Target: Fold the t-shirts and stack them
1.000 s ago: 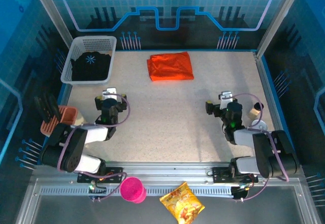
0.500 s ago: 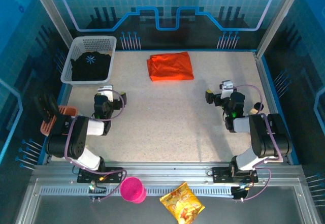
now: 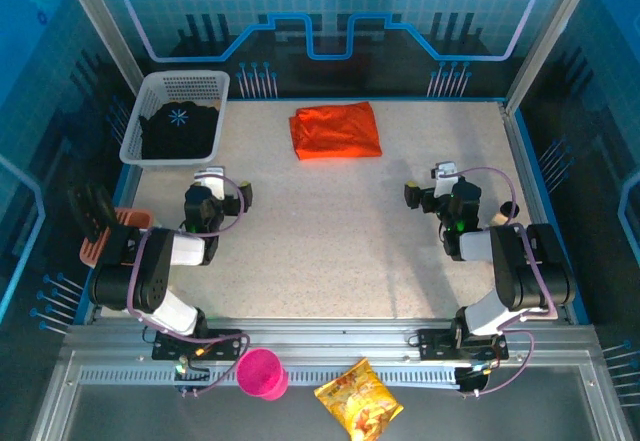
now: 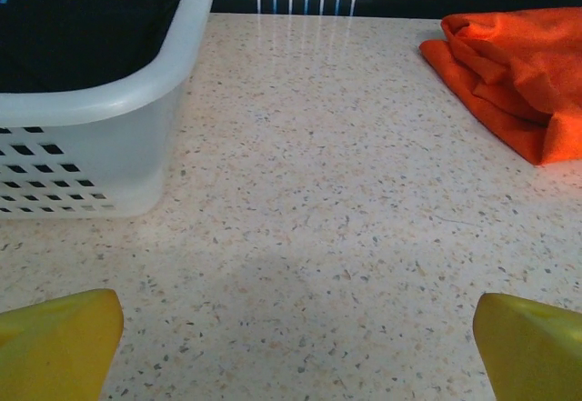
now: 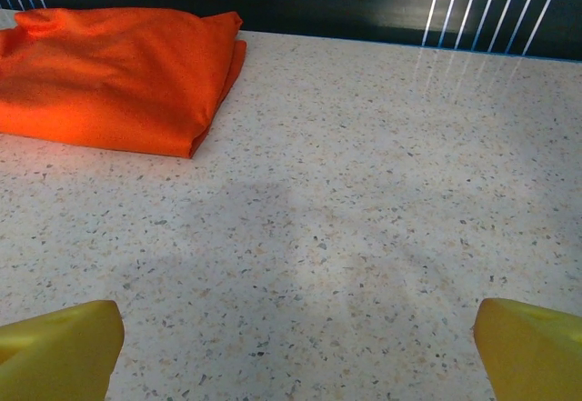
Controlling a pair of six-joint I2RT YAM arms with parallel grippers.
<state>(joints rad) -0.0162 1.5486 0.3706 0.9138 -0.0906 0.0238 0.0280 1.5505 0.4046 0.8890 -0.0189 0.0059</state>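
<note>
Quick headcount from where I'm standing: two t-shirts total, one orange t-shirt (image 3: 336, 131) and one black t-shirt (image 3: 180, 131). One white mesh basket (image 3: 190, 79). Two grippers, the left gripper (image 3: 220, 189) and the right gripper (image 3: 433, 189), each with two yellow fingertips, so four tips in all. One speckled table (image 3: 330, 251). Down front there's one pink cup (image 3: 262, 373) and one snack bag (image 3: 358, 409). One orange rack thing (image 3: 110, 236) off the left side, and one small pale object (image 3: 503, 219) by the right edge that I can't make out.
</note>
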